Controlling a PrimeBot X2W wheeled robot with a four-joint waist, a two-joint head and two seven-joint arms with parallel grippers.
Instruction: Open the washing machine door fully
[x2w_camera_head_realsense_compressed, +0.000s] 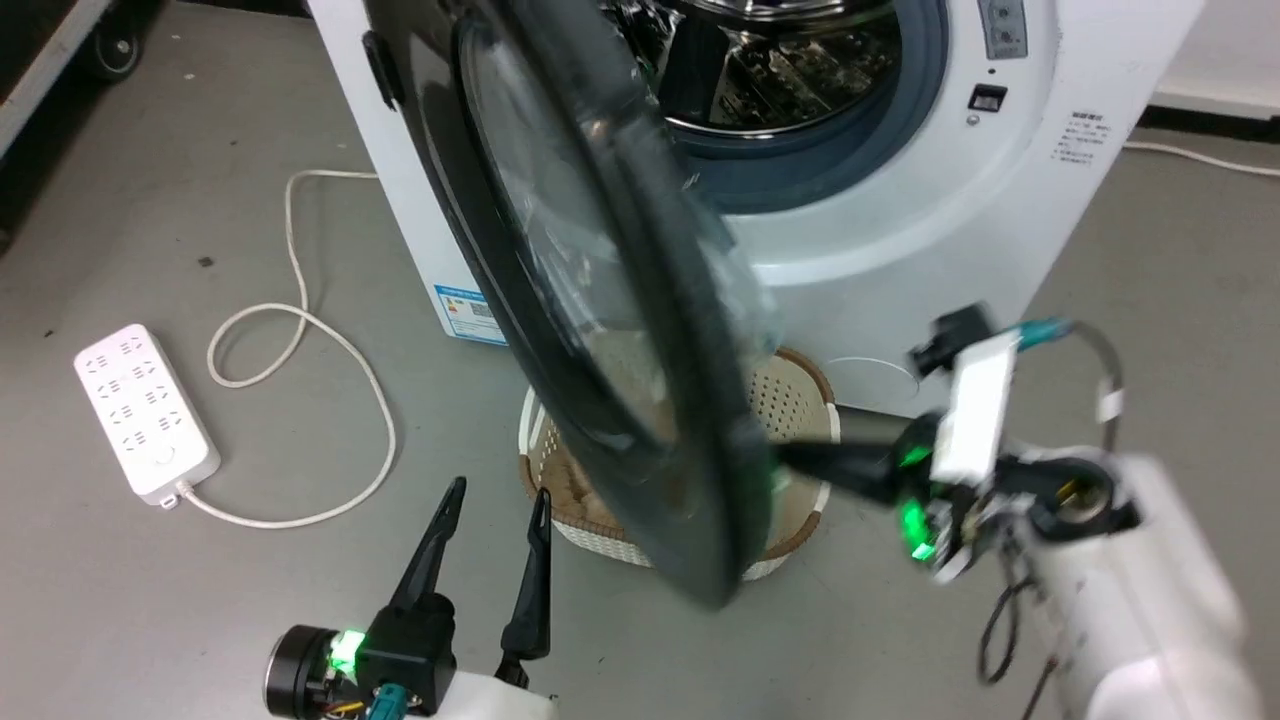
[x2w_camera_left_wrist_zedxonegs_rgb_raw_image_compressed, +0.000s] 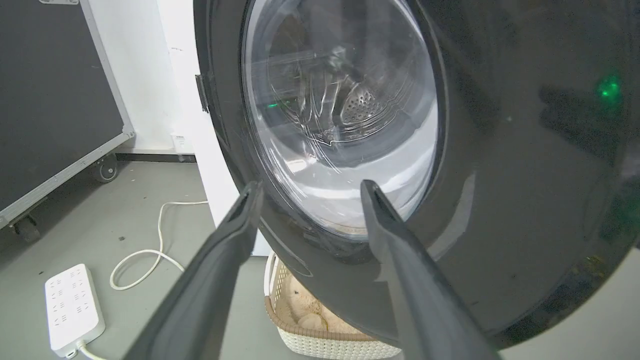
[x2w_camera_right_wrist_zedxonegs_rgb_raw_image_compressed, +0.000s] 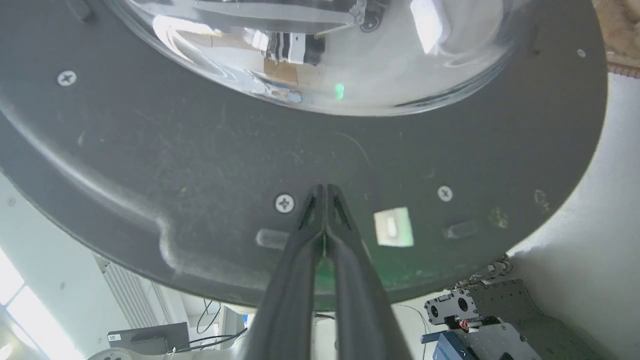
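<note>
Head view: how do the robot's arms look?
The left end effector and right end effector each have two long tapering black fingers on a black wrist with a green light. Forearms are white; a black cable loops beside the right one.

The door hides much of the basket behind it; my right arm beside the door is blurred.

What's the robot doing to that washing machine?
The robot is working on the washing machine door. Its right tool is shut, with the tips against the door's inner side near the rim. Its left tool is open in front of the door's outer face, not holding anything. The door stands partly open from the washing machine, above a white basket on the floor.
</note>
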